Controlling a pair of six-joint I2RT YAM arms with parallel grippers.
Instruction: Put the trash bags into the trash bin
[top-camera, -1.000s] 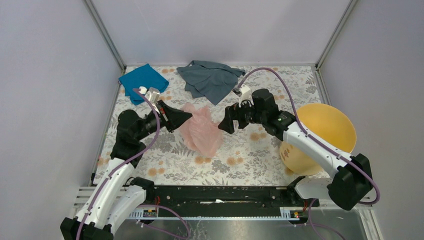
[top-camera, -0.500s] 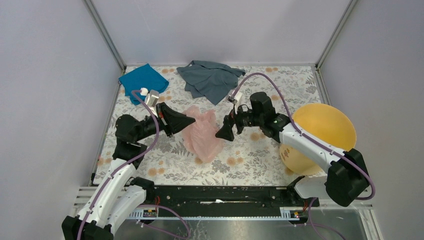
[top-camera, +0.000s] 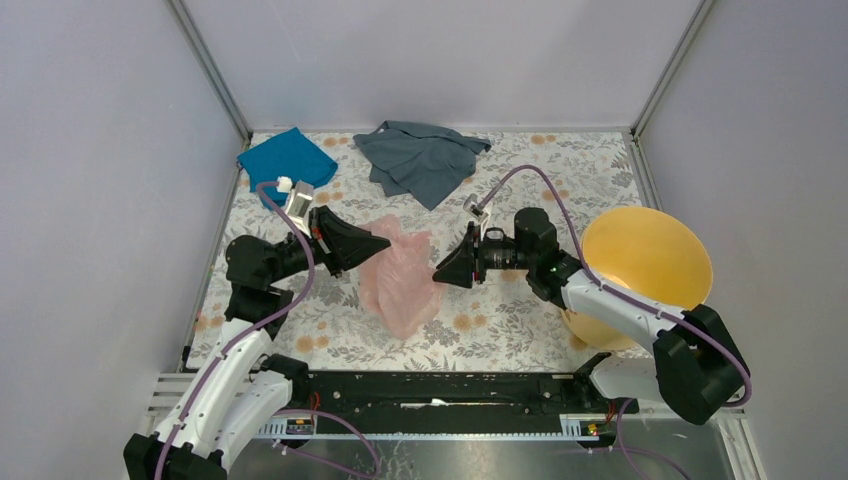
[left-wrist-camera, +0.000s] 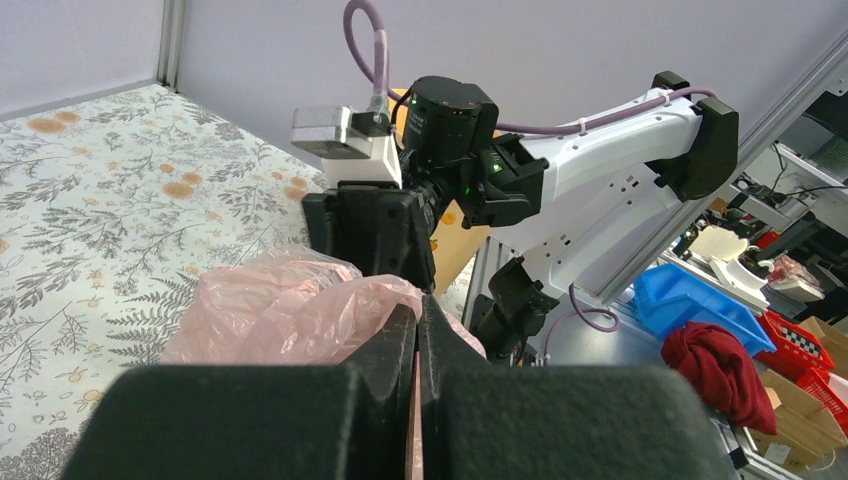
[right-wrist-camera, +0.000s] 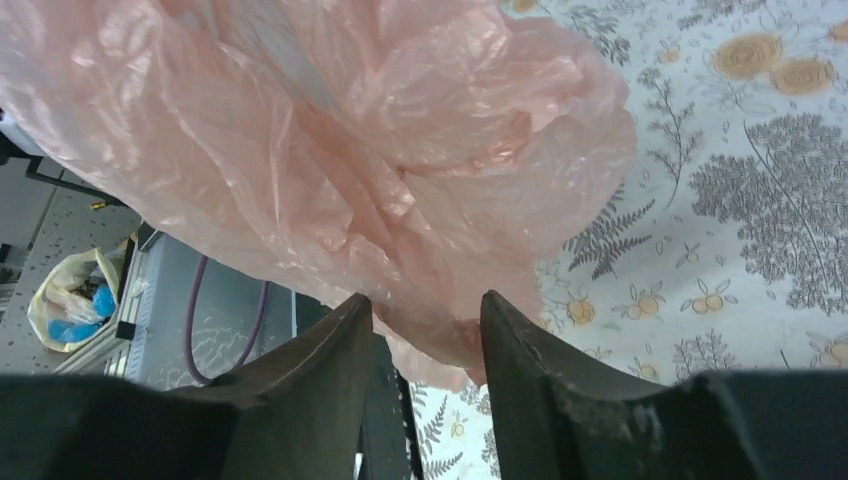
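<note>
The pale pink trash bag (top-camera: 402, 282) hangs crumpled between my two grippers over the middle of the floral table. My left gripper (top-camera: 385, 241) is shut on the bag's upper left edge, and pink film (left-wrist-camera: 270, 310) shows in the slit between its jaws (left-wrist-camera: 417, 306). From the right, my right gripper (top-camera: 439, 271) reaches the bag's other side. Its jaws (right-wrist-camera: 425, 298) stand apart with a fold of the film (right-wrist-camera: 380, 130) hanging between the tips. The yellow-orange trash bin (top-camera: 690, 250) sits tilted at the table's right edge, behind the right arm.
A teal cloth (top-camera: 287, 158) lies at the back left and a grey cloth (top-camera: 420, 158) at the back middle. Grey walls close in the table on three sides. A black rail (top-camera: 440, 385) runs along the near edge between the arm bases.
My right gripper has swung toward the near edge to the bag's right side, and its jaws have narrowed around a fold. The left gripper has lifted the bag and carried it slightly toward the near edge.
</note>
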